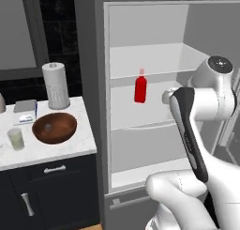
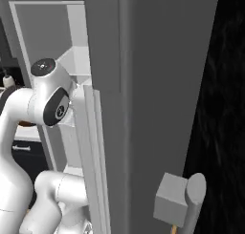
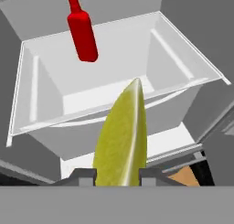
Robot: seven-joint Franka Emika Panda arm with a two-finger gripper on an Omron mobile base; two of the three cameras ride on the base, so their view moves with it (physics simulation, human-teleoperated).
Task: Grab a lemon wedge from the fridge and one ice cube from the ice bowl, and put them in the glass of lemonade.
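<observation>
Two dark fingertips [image 3: 82, 176] of the gripper [image 3: 118, 177] clamped on the lemon wedge [image 3: 122, 136], held in front of the open fridge [image 1: 154, 22] with a red bottle [image 1: 140, 88] on a shelf. On the counter [image 1: 70, 147] to the left: ice bowl [image 1: 55, 127] with an ice cube [image 1: 48, 127], just beside it the glass of lemonade [image 1: 16, 139], behind it a paper towel roll [image 1: 56, 85].

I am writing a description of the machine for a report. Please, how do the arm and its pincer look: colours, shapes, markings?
The arm is glossy white with rounded, tubular links. A long dark strip runs along one link, and a joint cap is a dark disc with small pale marks. In the hand view, the pincer shows two small dark grey fingertips. No cables are visible.
</observation>
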